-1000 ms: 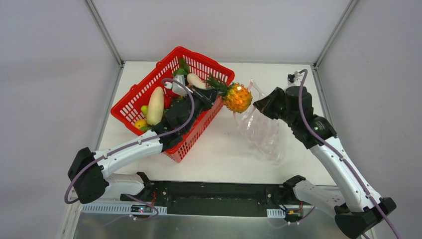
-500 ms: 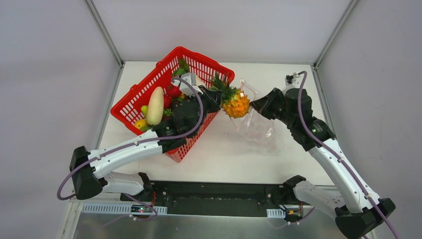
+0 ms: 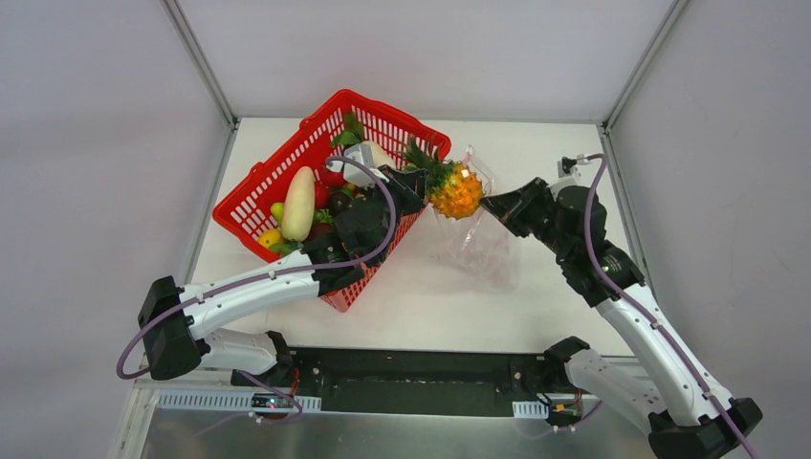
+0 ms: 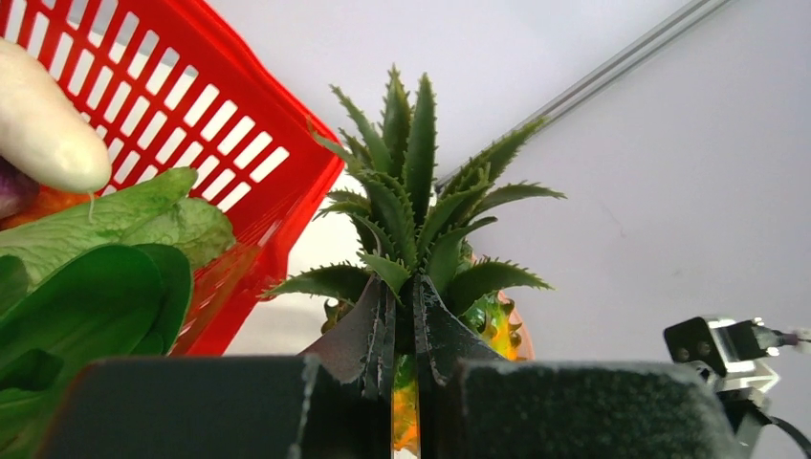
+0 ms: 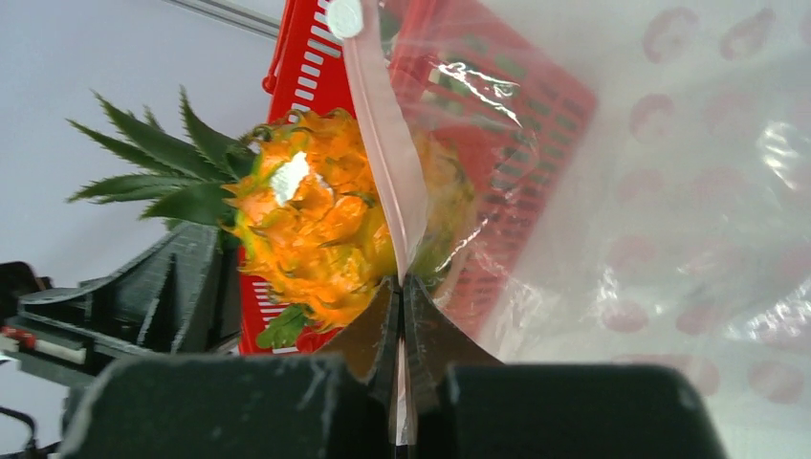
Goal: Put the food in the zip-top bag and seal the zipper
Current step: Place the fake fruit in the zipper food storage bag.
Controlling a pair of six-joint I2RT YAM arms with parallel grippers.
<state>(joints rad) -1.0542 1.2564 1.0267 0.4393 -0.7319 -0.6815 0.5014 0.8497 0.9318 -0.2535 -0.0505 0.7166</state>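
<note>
My left gripper (image 3: 414, 180) (image 4: 404, 311) is shut on the green leaf crown of the orange pineapple (image 3: 456, 191) (image 4: 421, 220) and holds it in the air at the mouth of the zip-top bag (image 3: 483, 244). My right gripper (image 3: 490, 205) (image 5: 402, 296) is shut on the bag's pink zipper strip (image 5: 387, 158) and holds the clear dotted bag (image 5: 689, 191) lifted. In the right wrist view the pineapple (image 5: 316, 229) sits right at the strip, part of it behind the plastic. White radishes (image 3: 298, 203), a red fruit (image 3: 334, 177) and green leaves (image 4: 105, 277) lie in the basket.
The red mesh basket (image 3: 273, 172) stands at the back left of the white table, its right wall under my left arm. A second white radish (image 4: 43, 124) shows in the left wrist view. Grey walls enclose the table on three sides.
My left gripper carried the pineapple a little farther back, to the bag's mouth. My right gripper kept the bag's edge at about the same height, and the bag stayed lifted.
</note>
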